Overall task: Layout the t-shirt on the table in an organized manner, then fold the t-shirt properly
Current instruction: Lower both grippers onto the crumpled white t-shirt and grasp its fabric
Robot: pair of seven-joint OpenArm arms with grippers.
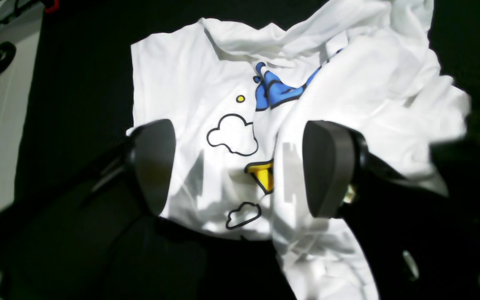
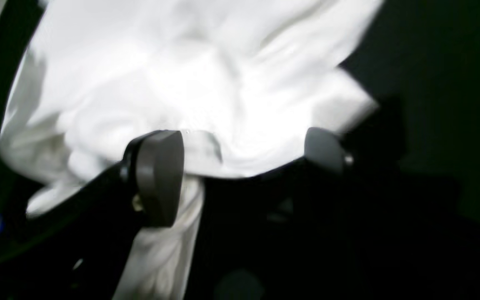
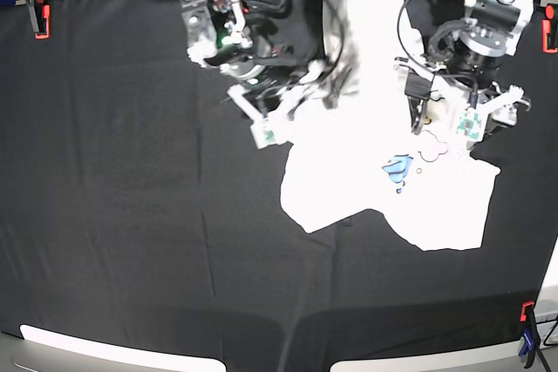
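The t-shirt [image 1: 206, 104] is being shown as white, printed with black-outlined clouds, a blue cartoon shape and yellow patches. The table [image 3: 139, 215] is being seen covered in black cloth, with red and blue clamps [image 3: 39, 8] edging it.

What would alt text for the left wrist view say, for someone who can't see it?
A crumpled white t-shirt with blue, yellow and cloud-outline cartoon print lies on a black table. The open left gripper hovers over it, its two dark pads spread to either side of the print.
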